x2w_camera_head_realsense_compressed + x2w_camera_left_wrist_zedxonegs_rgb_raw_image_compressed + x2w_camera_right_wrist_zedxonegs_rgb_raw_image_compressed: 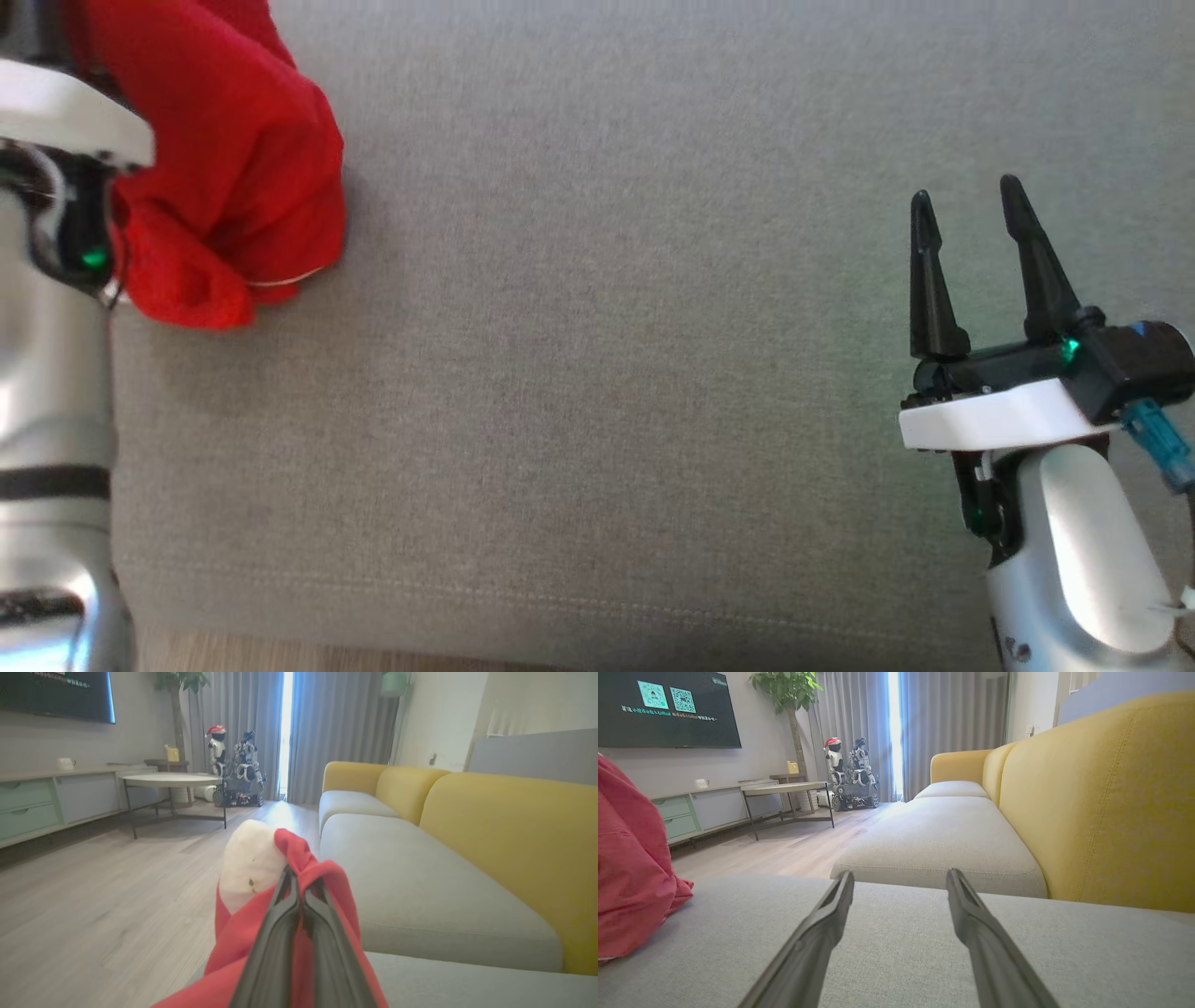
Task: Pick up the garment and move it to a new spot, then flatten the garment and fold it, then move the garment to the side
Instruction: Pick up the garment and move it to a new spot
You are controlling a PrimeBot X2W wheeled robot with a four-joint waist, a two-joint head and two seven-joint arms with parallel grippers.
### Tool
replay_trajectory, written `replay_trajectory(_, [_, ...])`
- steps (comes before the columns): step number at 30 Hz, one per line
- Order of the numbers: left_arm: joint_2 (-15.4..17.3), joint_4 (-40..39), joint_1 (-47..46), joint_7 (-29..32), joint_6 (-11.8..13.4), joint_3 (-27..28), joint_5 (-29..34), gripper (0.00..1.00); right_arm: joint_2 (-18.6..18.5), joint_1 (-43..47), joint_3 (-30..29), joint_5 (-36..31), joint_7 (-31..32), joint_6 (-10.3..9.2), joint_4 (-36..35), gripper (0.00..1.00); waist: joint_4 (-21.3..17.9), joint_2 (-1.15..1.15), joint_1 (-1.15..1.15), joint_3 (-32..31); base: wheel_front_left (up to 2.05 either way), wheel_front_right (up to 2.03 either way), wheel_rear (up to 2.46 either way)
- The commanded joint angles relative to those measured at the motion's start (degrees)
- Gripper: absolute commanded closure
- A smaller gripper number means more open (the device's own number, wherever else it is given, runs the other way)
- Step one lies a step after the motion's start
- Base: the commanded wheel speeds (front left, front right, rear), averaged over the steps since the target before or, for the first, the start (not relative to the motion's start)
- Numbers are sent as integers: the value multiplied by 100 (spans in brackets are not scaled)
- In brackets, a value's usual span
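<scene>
Over on the grey sofa seat, left gripper jaws are clamped on the bunched red garment, mid-carry; right gripper jaws wide, empty. Next: set down, flatten.

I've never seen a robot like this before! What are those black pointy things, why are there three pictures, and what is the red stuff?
The black pointy things are the robot's fingers. It has two arms, and each ends in a gripper with two long fingers. One picture comes from a camera on its head, looking down at a grey sofa seat. The other two come from little cameras on its wrists, looking along the fingers. The red stuff is a piece of clothing, the garment, bunched up. The left gripper has pinched shut on it and holds it at the sofa's left end. The right gripper is open and holds nothing, waiting above the seat. Behind, you can see a yellow backrest and a round table.
</scene>
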Motion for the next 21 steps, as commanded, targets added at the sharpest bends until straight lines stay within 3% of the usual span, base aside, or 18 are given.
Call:
replay_trajectory(1, [253,-469,-6,-54,-32,47,-42,100,-11,-23,128,79,-57,22,-144,0,-73,0,0,-226,0,0,0])
replay_trajectory(7, [55,-1784,356,373,2,-235,-85,100,-11,3,130,232,-75,22,-114,0,-282,0,0,-446,0,0,0])
replay_trajectory(12, [-45,-2725,584,930,248,-630,233,100,-11,-19,99,532,-77,22,-260,0,-595,0,0,-407,0,0,0])
replay_trajectory(15, [-142,-2949,649,1118,342,-833,375,100,-11,-31,122,587,-77,22,-326,0,-751,0,0,-362,0,0,0])
replay_trajectory(21, [-660,-3127,669,1417,507,-1447,606,100,-11,-150,135,745,-78,22,-627,0,-1442,0,0,-47,0,0,0])
